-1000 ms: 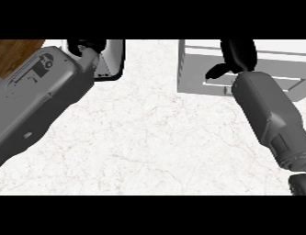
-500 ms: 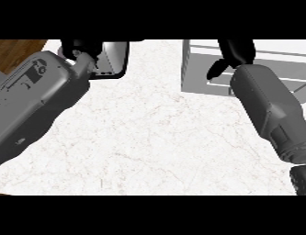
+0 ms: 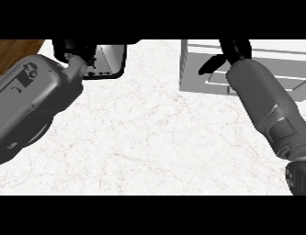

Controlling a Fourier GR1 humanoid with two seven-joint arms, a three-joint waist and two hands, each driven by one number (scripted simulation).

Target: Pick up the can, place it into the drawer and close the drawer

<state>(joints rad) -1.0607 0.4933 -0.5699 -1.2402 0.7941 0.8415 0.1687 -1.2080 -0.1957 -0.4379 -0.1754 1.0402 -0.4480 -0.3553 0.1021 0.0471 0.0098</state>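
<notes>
No can in view, drawer steps left
Left hand (image 3: 74, 48) is beside a grey appliance at top left; right hand (image 3: 224, 55) hangs relaxed, holding nothing, over the drawer (image 3: 203, 69); placing and closing remain.

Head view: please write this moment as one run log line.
left hand: beside grey appliance | right hand: over drawer | can: not yet in drawer

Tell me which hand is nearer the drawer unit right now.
Right. The right hand is over the grey drawer unit at the counter's far right. The left hand is at the far left, beside a grey appliance, with open counter between it and the unit.
</notes>
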